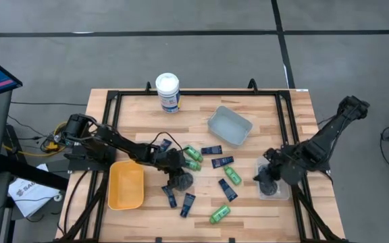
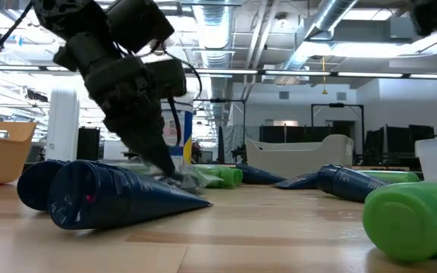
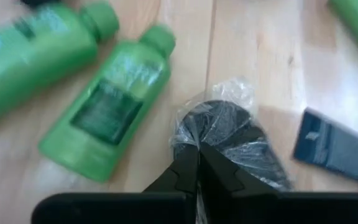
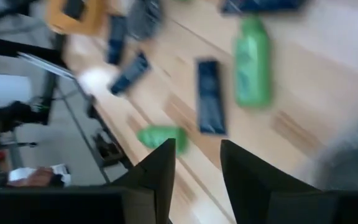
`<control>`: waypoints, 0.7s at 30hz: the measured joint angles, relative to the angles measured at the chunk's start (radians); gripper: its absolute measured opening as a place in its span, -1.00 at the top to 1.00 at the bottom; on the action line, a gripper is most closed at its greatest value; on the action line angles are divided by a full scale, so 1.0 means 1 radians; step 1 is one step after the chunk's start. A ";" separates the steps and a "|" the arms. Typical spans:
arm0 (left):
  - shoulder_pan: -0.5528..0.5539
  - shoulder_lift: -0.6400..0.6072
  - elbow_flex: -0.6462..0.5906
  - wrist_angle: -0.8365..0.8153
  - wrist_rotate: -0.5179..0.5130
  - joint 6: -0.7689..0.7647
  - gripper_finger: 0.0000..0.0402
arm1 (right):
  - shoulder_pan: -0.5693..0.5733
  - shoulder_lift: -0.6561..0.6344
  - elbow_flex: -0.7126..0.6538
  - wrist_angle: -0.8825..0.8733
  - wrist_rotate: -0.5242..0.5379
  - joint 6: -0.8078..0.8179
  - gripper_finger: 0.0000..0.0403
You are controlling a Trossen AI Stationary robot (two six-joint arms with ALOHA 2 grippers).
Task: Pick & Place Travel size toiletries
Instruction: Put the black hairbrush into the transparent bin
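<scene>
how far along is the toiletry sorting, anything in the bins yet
Hardly started, it seems: the yellow bin and grey bin look empty. In hand: the left gripper is shut on a dark item in clear wrap beside the green bottles. The right gripper is over a clear container, fingers apart, nothing held. Left: navy tubes and bottles scattered mid-table.

Even overhead light, blurred wrist views

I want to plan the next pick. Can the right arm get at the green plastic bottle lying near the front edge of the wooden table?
Probably yes. The green plastic bottle lies alone on bare wood, nothing on it, and the right gripper hovers nearby over the clear bin.
</scene>
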 joint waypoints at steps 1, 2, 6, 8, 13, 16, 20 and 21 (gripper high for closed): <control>0.000 -0.013 0.000 0.003 -0.007 0.000 1.00 | -0.024 0.002 0.000 0.035 0.004 -0.039 0.42; 0.000 -0.029 0.000 -0.001 -0.016 0.000 1.00 | -0.048 0.006 0.000 0.065 0.005 -0.082 0.43; 0.000 -0.102 0.001 0.003 -0.048 0.003 1.00 | -0.153 0.023 0.000 0.207 0.006 -0.239 0.45; 0.000 -0.146 0.001 -0.002 -0.080 0.003 1.00 | -0.203 0.039 0.000 0.290 0.005 -0.319 0.42; 0.007 -0.257 0.001 0.000 -0.170 0.008 1.00 | -0.310 0.098 0.000 0.467 0.001 -0.505 0.17; 0.019 -0.321 0.001 0.009 -0.206 0.009 1.00 | -0.368 0.148 0.000 0.529 0.000 -0.573 -0.06; 0.035 -0.394 0.001 0.017 -0.251 0.007 1.00 | -0.447 0.221 0.000 0.622 -0.002 -0.627 -0.28; 0.039 -0.407 0.001 0.023 -0.260 0.007 1.00 | -0.466 0.242 0.000 0.652 -0.002 -0.642 -0.30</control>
